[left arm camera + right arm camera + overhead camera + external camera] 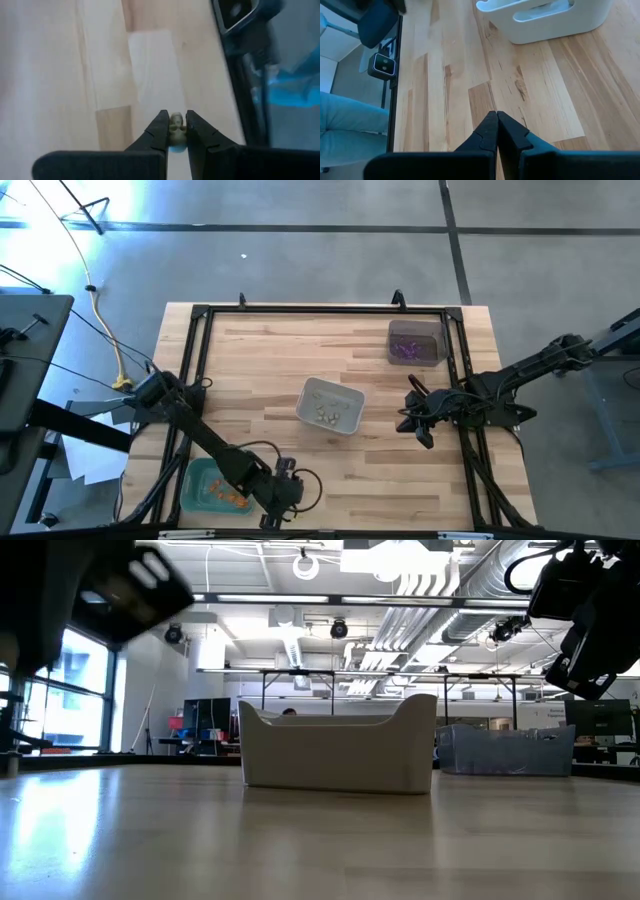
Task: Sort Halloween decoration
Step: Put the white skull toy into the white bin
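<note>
a small pale whitish-beige trinket [176, 124], maybe a tiny skull, sits between the two dark fingertips of the left gripper [175, 125]. the jaws are almost closed and they pinch it from both sides. in the high view this left gripper [284, 492] is at the near edge of the wooden table [260, 370], just right of the green tray [193, 483] in the near left corner. orange trinkets [228, 498] lie inside this green tray.

in the middle of the table stands the pale grey tray [330, 405], and some whitish-beige trinkets [330, 414] lie on its bottom. in the low view the same tray [338, 748] is seen from the side, with high ends and a lower middle wall. at the far right of the table is the dark tray [417, 342] with purple trinkets [408, 351] inside it.

the right gripper [422, 430] hangs at the right side of the table, right of the pale grey tray and nearer than the dark tray. in the right wrist view its fingers [489, 131] are pressed together with nothing between them, over bare wood, and the pale grey tray [545, 20] is in front of them, apart.
</note>
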### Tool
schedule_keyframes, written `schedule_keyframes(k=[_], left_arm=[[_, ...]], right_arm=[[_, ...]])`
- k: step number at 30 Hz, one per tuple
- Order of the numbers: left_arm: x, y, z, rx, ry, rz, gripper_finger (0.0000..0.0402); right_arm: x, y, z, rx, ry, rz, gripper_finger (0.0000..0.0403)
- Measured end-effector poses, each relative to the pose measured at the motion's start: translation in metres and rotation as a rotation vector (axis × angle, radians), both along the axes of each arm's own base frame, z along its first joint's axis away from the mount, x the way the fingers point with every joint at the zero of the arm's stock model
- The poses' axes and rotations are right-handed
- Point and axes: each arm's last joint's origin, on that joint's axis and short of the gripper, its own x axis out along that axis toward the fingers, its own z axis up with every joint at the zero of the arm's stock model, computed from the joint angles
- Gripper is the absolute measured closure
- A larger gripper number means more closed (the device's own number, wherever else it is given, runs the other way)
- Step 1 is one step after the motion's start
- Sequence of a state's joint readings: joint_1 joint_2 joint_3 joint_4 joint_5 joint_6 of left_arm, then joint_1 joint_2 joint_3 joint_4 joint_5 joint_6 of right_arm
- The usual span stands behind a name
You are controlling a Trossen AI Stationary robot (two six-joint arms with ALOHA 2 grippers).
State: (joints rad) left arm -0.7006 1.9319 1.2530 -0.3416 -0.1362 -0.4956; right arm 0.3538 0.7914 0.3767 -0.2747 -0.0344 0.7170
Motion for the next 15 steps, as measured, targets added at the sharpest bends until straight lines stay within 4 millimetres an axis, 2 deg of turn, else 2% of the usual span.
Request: schedule_keyframes(k=[7,15], left_arm=[[-0.012,0.01,0.053,-0.103,-0.074,0.043,0.0385],[-0.027,0.031,0.112,-0.171,-0.215,0.075,0.0384]], right_arm=[[0.0,0.0,0.0,0.0,-0.001,0.0,0.0402],[0.0,0.0,0.0,0.0,-0.001,0.0,0.0402]])
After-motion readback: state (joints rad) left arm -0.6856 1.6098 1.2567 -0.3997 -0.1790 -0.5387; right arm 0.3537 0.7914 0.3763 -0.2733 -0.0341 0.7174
